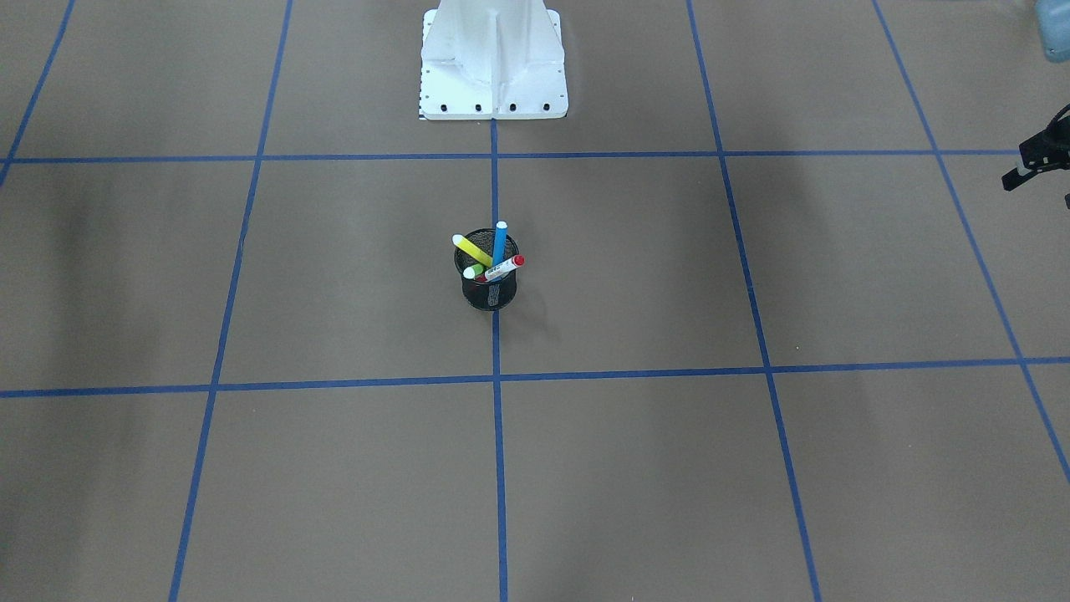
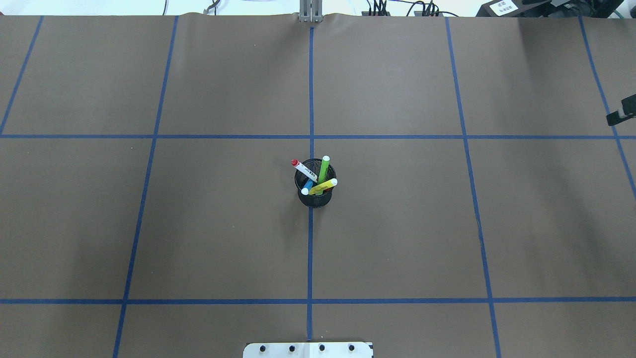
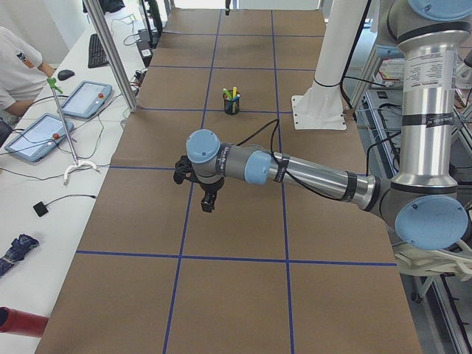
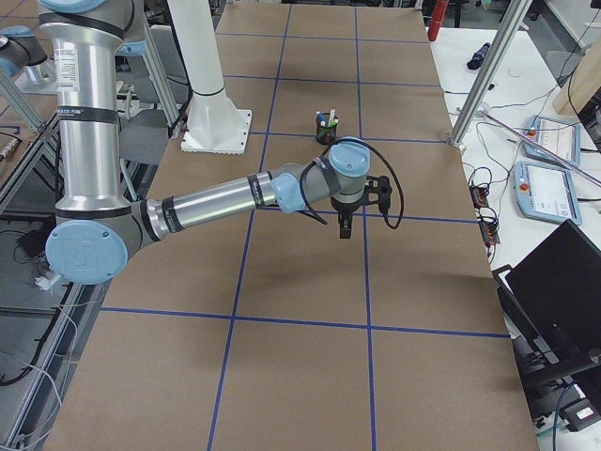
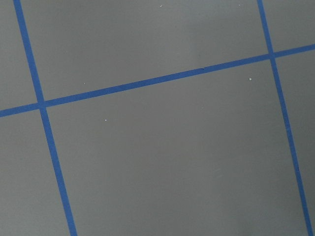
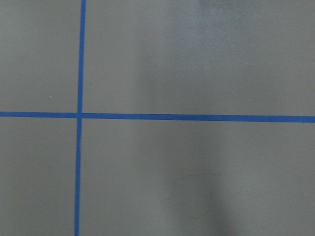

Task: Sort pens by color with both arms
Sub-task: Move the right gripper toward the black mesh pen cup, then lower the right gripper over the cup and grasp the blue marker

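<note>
progress looks nil: all four pens [image 1: 500,244] stand in the black mesh cup [image 2: 314,199] at mid-frame on the counter [image 2: 149,223], none sorted. left to right in the overhead view, the white pen with red ends [image 2: 305,171] leans to the upper left, the blue pen [image 2: 308,187] sits low, the light green pen [image 2: 324,170] points up, the yellow pen [image 2: 324,187] leans right. left claw [image 3: 209,200] and right claw [image 4: 344,228] hang over bare counter, well apart from the cup; released or clenched, i cannot tell.

left gripper [image 1: 1033,166] cut off, jaws unclear
</note>
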Robot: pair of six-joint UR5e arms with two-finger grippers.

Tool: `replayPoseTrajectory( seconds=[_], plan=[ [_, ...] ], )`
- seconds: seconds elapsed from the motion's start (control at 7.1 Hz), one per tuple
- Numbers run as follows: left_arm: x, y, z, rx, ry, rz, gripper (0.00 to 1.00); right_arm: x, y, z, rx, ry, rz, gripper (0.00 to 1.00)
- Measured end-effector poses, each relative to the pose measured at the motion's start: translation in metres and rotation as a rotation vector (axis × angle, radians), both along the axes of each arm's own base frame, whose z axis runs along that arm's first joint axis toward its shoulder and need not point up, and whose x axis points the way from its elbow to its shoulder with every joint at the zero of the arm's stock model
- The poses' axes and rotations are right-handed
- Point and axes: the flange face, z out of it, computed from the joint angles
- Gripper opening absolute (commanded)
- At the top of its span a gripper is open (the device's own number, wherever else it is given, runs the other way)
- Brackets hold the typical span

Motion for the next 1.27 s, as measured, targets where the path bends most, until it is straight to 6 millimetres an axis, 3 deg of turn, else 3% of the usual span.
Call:
replayPoseTrajectory(
  seconds=[0.14,0.7,0.99,1.27],
  plan=[
    [0.001,-0.003,-0.003,0.003,0.001,-0.002,1.00,-0.035,0.010,-0.036,-0.027,-0.027,0.025,1.00],
    [0.003,-0.015,-0.021,0.022,0.006,-0.014,1.00,-0.248,0.053,-0.213,-0.184,-0.111,0.163,0.99],
    [0.004,-0.021,-0.030,0.013,0.010,-0.032,1.00,-0.331,0.084,-0.296,-0.227,-0.069,0.218,0.99],
    [0.005,-0.023,-0.035,0.018,0.012,-0.035,1.00,-0.398,0.105,-0.339,-0.219,-0.035,0.287,0.98]
  ],
)
